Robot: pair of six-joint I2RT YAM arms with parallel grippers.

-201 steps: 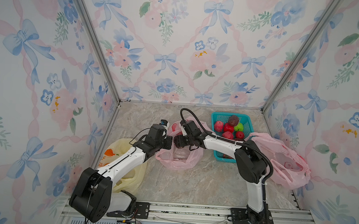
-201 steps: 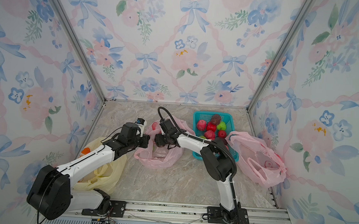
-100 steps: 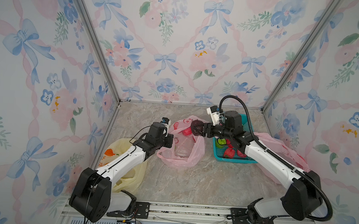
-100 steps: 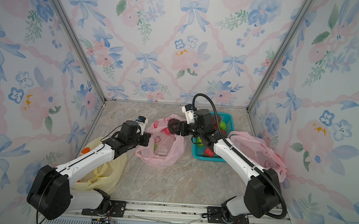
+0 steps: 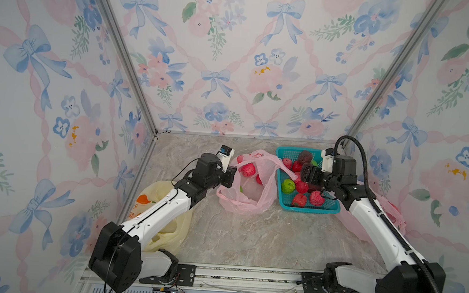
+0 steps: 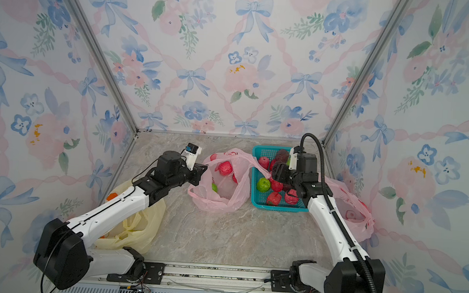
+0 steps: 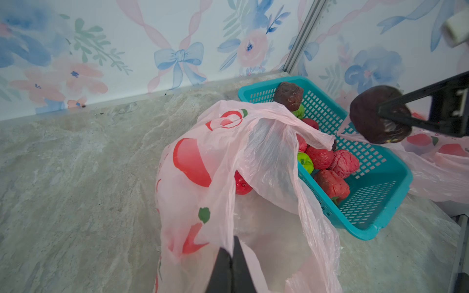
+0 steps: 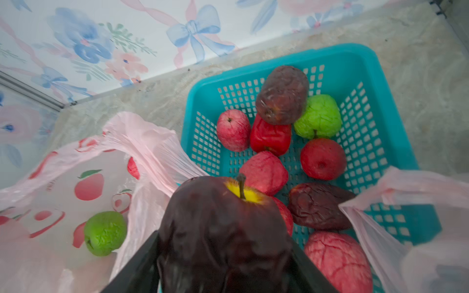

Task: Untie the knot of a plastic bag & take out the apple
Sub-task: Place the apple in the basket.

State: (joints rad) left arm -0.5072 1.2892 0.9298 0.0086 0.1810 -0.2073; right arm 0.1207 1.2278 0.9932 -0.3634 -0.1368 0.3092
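Observation:
The pink plastic bag point(image 5: 248, 194) point(image 6: 224, 196) printed with apples lies open in the middle of the floor. A red apple point(image 5: 247, 169) and a green apple point(image 8: 105, 233) are inside it. My left gripper point(image 5: 230, 177) point(image 7: 232, 253) is shut on the bag's near rim and holds it up. My right gripper point(image 5: 308, 174) point(image 8: 223, 253) is shut on a dark maroon apple point(image 8: 218, 223) point(image 7: 368, 114). It hangs over the left part of the teal basket point(image 5: 332, 210) point(image 8: 380, 76), which holds several red, green and dark apples.
A yellow bag point(image 5: 167, 226) lies under my left arm by the left wall. Another pink bag point(image 5: 391, 215) sits behind my right arm against the right wall. One handle of the open bag point(image 5: 283, 167) drapes over the basket's left rim.
My right gripper came out of the bag with the dark apple and moved right, over the basket. My left gripper kept its hold on the bag's rim.

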